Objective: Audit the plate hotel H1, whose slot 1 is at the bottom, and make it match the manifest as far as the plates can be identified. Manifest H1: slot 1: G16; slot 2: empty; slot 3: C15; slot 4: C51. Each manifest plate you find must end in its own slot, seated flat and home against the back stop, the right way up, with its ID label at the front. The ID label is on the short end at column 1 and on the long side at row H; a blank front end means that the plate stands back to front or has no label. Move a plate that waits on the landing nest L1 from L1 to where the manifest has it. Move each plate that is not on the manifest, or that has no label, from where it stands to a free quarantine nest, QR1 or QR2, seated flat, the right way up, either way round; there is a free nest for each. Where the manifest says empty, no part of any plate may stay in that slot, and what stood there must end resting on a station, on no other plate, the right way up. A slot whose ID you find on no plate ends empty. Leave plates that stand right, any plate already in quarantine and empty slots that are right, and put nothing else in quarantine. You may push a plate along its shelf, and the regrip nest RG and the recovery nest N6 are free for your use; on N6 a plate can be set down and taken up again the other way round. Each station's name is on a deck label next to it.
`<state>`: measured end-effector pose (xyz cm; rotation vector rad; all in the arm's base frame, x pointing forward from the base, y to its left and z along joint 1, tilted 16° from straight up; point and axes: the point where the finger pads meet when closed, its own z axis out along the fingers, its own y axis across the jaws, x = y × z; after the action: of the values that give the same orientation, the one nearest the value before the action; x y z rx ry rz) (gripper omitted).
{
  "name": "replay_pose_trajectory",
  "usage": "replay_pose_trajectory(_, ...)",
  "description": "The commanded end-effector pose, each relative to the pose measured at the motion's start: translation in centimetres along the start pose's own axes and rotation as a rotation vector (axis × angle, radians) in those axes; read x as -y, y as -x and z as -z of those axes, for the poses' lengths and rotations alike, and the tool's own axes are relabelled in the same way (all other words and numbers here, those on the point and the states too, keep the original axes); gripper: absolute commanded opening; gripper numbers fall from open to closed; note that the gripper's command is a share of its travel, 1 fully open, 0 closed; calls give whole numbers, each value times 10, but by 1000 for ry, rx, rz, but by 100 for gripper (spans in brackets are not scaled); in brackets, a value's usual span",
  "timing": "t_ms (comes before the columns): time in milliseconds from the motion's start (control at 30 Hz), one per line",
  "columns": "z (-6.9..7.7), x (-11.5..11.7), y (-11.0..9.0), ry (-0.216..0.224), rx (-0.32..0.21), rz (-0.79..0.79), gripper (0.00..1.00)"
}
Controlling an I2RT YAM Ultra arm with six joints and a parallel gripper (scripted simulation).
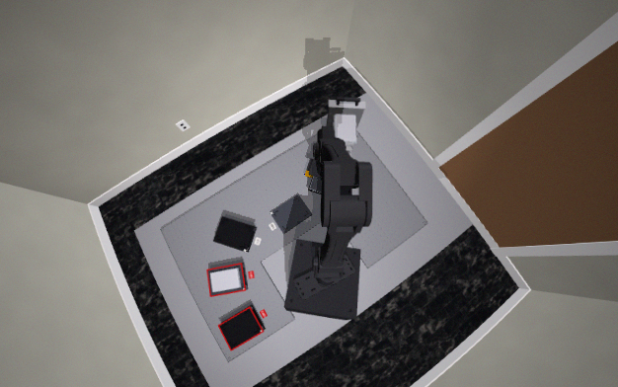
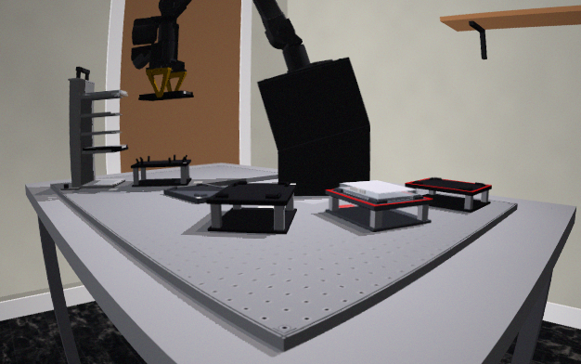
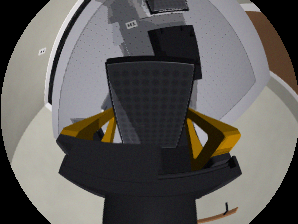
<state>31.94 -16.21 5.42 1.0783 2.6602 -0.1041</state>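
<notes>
A grey perforated desk (image 2: 297,297) stands before beige walls. The arm (image 2: 283,37) arches high from its dark base toward the plate hotel (image 2: 80,135). The pincer (image 2: 165,85) points down, its yellow fingers clamped on a black plate (image 2: 165,96), held level in the air beside the hotel's top shelf.

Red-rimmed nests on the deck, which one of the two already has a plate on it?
The red-rimmed nest nearer the black unrimmed nest: it carries a white plate. The other red-rimmed nest, at the deck's far end, shows only its black top.
</notes>
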Motion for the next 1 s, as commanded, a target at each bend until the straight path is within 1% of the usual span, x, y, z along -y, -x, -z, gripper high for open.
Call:
replay_pose_trajectory(0, 6, 4, 11, 10, 17, 64, 86)
replay_pose_trajectory(100, 6, 7, 13, 10, 18, 87, 86)
replay_pose_trajectory(367, 6, 30, 27, 7, 19, 274, 86)
replay_pose_trajectory(600, 6, 50, 39, 7, 19, 274, 86)
replay_pose_trajectory(667, 6, 50, 39, 7, 19, 274, 86)
replay_pose_trajectory(967, 6, 73, 54, 6, 19, 274, 86)
